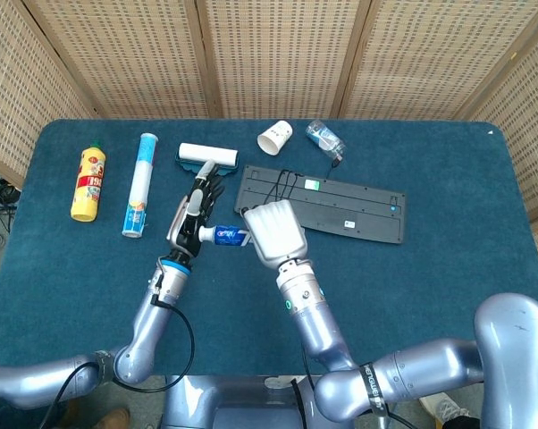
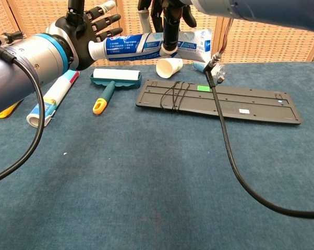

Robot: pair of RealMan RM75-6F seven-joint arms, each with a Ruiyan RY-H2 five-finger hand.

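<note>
The white-and-blue plastic toothpaste tube (image 2: 146,45) is held in the air above the blue cloth tabletop (image 1: 430,286), over the area between the lint roller and the keyboard. The right hand (image 2: 165,15) grasps the tube: in the chest view its dark fingers (image 2: 170,28) wrap the tube body from above. The head view shows only the pale back of this hand (image 1: 273,232), which hides the fingers and most of the tube (image 1: 222,236).

The left hand (image 2: 86,31) sits at the capped end of the tube. Its fingers (image 2: 106,21) are spread and released; the cap lies against the palm, with no grasp visible in either view.

The teal lint roller with orange-tipped handle (image 2: 112,83) lies near the far edge, beside the black flat keyboard (image 2: 219,101), whose bundled cable rests on it. A white paper cup (image 1: 274,138) lies on its side behind the keyboard. The yellow plastic bottle (image 1: 88,183) and the white-and-blue cylindrical tube (image 1: 139,183) lie toward the far left corner; the chest view shows the bottle only partly, behind the left arm.
</note>
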